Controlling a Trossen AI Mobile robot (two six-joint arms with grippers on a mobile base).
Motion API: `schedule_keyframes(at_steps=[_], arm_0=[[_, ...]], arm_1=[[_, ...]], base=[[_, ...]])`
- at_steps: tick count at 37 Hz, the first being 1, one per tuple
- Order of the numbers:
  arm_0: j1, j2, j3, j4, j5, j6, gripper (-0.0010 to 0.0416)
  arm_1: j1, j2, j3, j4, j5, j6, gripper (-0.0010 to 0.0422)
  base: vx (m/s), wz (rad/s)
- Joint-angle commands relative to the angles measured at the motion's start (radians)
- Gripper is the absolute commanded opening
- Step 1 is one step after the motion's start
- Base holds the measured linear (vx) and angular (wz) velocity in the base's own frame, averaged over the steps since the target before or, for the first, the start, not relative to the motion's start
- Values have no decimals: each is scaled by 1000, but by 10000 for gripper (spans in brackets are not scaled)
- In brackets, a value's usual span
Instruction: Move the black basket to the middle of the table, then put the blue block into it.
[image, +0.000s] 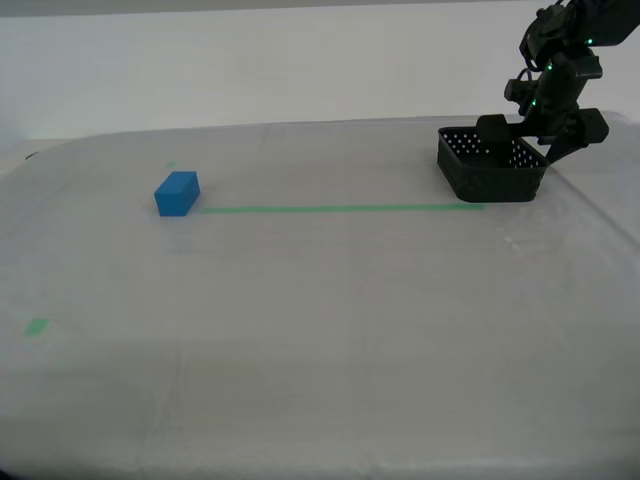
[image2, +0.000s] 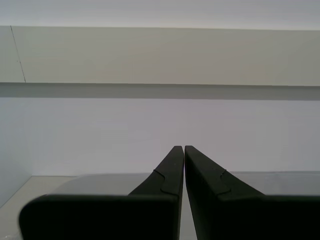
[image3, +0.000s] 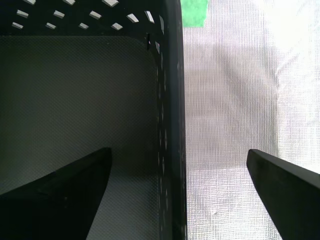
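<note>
The black basket (image: 490, 175) stands on the table (image: 330, 300) at the exterior view's far right, at the end of the green tape line (image: 340, 209). My first gripper (image: 527, 145) hangs over it, open, with one finger inside the basket and the other outside. In the first wrist view the basket's perforated wall (image3: 172, 100) runs between the fingers of my first gripper (image3: 179, 151); I cannot tell whether they touch it. The blue block (image: 177, 193) lies alone at the exterior view's left, at the line's other end. My second gripper (image2: 184, 147) is shut on nothing and faces a pale wall.
A small green mark (image: 37, 326) lies near the table's edge at the exterior view's left. A piece of green tape (image3: 194, 12) shows just outside the basket in the first wrist view. The table's rounded edge passes close behind the basket.
</note>
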Motion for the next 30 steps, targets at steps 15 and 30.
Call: schedule_keyframes(at_steps=[15,30], arm_0=[[1,0,0,0,4,8,256],[2,0,0,-1,3,13,123]], arm_1=[[0,0,1,5,0,2,0],[0,0,1,5,0,2,0]], base=[[0,0],[0,0]])
